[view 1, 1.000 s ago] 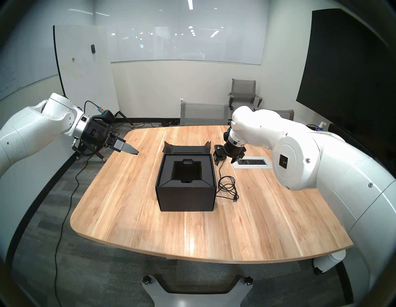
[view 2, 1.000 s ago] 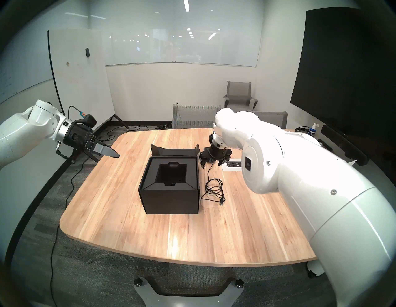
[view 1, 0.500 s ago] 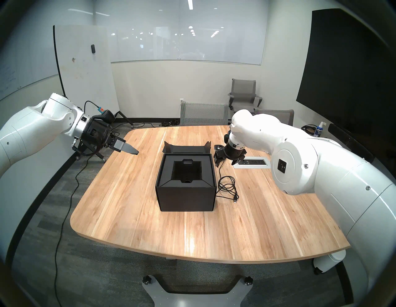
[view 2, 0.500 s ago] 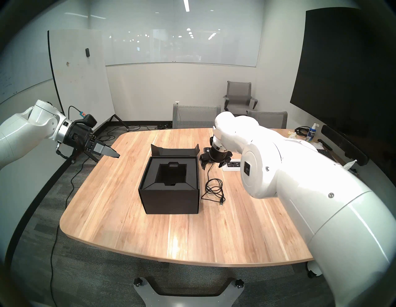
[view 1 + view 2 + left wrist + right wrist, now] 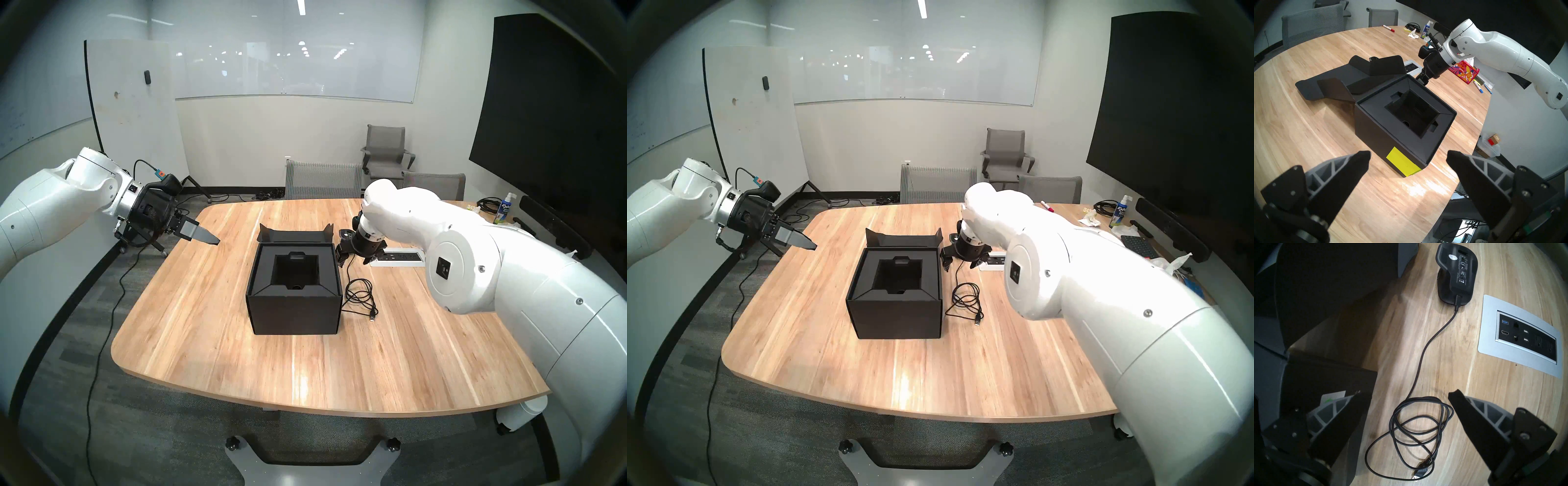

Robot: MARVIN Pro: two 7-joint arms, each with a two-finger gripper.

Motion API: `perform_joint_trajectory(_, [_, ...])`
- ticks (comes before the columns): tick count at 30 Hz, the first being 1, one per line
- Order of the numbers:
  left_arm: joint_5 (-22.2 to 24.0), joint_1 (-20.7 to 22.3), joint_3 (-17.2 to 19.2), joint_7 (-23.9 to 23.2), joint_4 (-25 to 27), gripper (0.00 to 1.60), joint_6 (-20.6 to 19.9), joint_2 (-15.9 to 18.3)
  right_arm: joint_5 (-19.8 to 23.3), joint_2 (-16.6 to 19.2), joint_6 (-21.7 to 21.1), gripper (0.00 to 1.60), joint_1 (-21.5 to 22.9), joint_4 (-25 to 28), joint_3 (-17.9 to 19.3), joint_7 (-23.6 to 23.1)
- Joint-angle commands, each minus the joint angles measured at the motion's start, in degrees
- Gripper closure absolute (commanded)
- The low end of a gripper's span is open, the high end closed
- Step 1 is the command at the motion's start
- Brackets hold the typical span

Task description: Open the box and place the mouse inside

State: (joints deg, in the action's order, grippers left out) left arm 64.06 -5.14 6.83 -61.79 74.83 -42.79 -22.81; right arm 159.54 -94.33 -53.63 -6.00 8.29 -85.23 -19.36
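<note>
Head views: box (image 5: 294,298) sits mid-table (image 5: 203,339), lid (image 5: 294,235) folded back on the far side, foam insert's square well exposed. Right gripper (image 5: 354,260) points down just right of the box's far right corner, jaws spread, nothing between them. Mouse (image 5: 345,233) mostly hidden behind it, on the table just beyond the lid's right end. Cable (image 5: 359,295) coiled right of the box. Left gripper (image 5: 207,237) hangs over the table's far left edge, well apart from the box.

Left wrist: left fingers (image 5: 1349,171) wide apart, empty. Box open below them, yellow-green note (image 5: 1403,162) on its near wall.

Right wrist: right fingers (image 5: 1473,412) apart, empty, above the cable coil. Mouse (image 5: 1457,271) lies underside up on the wood, cable running from it to the coil. Outlet panel (image 5: 1519,336) on the right.
</note>
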Motion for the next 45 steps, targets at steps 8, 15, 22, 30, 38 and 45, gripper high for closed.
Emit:
perform_joint_trajectory(8, [0.4,1.1,0.8,-0.8,0.2,0.00,0.0,0.0,0.9,0.4,2.6,0.00,-1.4,-1.3,1.4,1.0])
perform_joint_trajectory(15, [0.4,1.1,0.8,-0.8,0.2,0.00,0.0,0.0,1.2,0.6,3.3,0.00,-2.1,-1.2,2.2,1.5])
perform_joint_trajectory(22, [0.4,1.1,0.8,-0.8,0.2,0.00,0.1,0.0,1.5,0.6,3.5,0.00,-2.6,-1.2,3.1,2.0])
perform_joint_trajectory(30, [0.4,1.1,0.7,-0.8,0.2,0.00,0.1,0.0,1.9,0.4,3.9,0.00,-3.2,-1.1,4.1,2.7])
perform_joint_trajectory(38, [0.4,1.1,0.7,-0.8,0.2,0.00,0.1,0.0,2.2,0.3,4.2,0.00,-4.0,-0.9,5.0,3.4])
perform_joint_trajectory(45, [0.4,1.1,0.7,-0.8,0.1,0.00,0.1,0.0,2.5,0.3,4.1,0.00,-4.4,-0.8,6.0,4.0])
